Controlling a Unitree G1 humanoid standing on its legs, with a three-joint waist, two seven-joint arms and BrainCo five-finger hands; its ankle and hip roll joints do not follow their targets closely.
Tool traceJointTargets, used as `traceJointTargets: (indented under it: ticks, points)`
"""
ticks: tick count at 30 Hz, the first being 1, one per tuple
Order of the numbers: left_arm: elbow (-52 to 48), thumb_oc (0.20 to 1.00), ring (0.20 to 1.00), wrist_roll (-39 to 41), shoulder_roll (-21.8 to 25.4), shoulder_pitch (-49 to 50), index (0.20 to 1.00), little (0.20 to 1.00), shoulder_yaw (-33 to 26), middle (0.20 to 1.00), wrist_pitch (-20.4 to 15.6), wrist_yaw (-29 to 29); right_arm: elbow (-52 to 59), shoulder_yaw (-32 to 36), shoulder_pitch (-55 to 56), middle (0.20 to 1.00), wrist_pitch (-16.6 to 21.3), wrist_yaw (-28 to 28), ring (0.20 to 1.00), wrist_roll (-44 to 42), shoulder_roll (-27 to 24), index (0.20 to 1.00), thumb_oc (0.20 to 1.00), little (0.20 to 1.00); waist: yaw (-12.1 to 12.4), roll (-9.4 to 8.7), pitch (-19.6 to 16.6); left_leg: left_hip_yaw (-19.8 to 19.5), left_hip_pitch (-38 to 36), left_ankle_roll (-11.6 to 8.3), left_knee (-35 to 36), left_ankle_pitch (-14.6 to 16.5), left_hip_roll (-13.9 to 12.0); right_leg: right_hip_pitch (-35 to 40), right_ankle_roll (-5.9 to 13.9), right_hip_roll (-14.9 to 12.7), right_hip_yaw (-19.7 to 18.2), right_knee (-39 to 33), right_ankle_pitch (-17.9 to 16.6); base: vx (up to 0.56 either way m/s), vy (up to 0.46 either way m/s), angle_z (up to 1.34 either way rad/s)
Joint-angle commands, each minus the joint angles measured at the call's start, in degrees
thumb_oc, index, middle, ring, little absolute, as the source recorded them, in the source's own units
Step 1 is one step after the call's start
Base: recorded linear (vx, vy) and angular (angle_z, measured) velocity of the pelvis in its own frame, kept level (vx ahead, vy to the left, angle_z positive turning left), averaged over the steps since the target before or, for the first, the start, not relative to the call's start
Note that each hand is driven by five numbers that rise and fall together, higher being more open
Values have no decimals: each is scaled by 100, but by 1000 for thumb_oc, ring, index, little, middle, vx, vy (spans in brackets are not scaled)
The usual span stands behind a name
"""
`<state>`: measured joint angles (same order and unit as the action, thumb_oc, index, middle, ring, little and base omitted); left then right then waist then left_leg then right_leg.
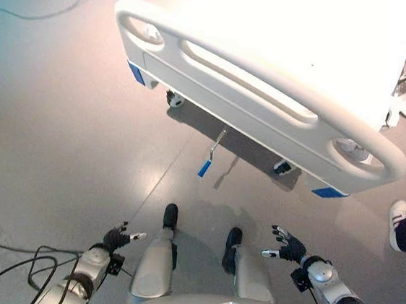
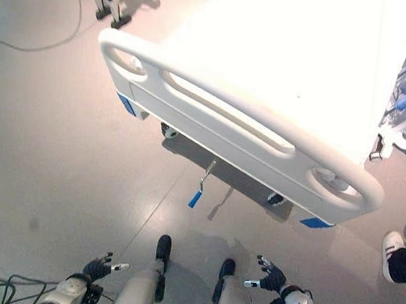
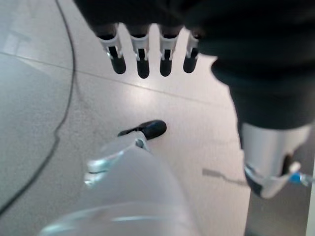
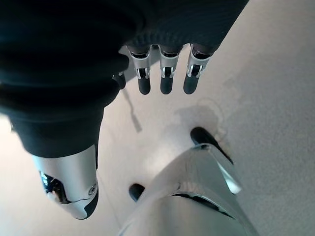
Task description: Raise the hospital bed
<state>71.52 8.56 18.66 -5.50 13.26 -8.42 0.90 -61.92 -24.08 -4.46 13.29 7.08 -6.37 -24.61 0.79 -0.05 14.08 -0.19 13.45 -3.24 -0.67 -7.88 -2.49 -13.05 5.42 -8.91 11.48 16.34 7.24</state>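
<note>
From the left eye view I have the hospital bed ahead of me, its white footboard running slantwise across the frame. Under the footboard's middle a crank handle with a blue grip hangs down toward the floor; I judge that is what raises the bed. My left hand and right hand both hang low, well apart from the crank, fingers spread and holding nothing. A person's shoe sits at the right edge, near the bed's corner.

The right eye view shows the crank's blue grip pointing down and toward me, free of the bed frame, with a caster just beyond it.

In the left wrist view the fingers are straight and relaxed above bare floor.

The right wrist view gives the same: fingers extended, nothing grasped.

To do this well I would step closer and crouch first, since neither hand can reach from here. Then bring the right hand in from the side, close round the blue grip rather than the thin shaft, and turn in full, steady circles, minding the person nearby
</note>
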Motion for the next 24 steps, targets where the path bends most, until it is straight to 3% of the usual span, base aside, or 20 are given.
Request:
traceJointTargets:
  ticks: [1,3,10,17,24]
  points:
    - [119,1000,1000,-107,60,-40,1000,1000,-279,1000,-18,193,-24,192,-123,1000,-113,114,1000,-153,-147,1000,1000,1000,-5,-150,-15,294,-531,34,-514,773,262,345,206,219,-101,-870,-875,85,50,6]
    - [256,1000,1000,-254,33,154,1000,1000,-340,1000,27,291,-509,376,-78,1000,-255,198,1000,-84,13,1000,1000,1000,11,-132,-338,343,-967,47,-346,826,252,755,232,257,-115,-1005,-848,89,50,6]
    - [486,1000,1000,-454,-49,540,1000,1000,-469,1000,80,466,-1052,684,124,1000,-483,372,1000,-181,367,1000,1000,1000,30,-130,-973,528,-1809,108,121,908,229,1456,259,353,-238,-1413,-841,96,31,-7]
    - [486,1000,1000,-613,-135,551,1000,1000,-353,1000,69,479,-1254,839,153,1000,-545,433,1000,-394,514,1000,1000,1000,11,-111,-1223,682,-2088,120,331,898,206,1648,276,370,-336,-1576,-865,40,12,-19]
    - [435,1000,1000,-695,-134,496,1000,1000,-298,1000,54,479,-1244,871,181,1000,-543,454,1000,-410,551,1000,1000,1000,-1,-139,-1240,730,-2205,142,280,980,205,1722,291,358,-325,-1432,-797,49,5,-5]
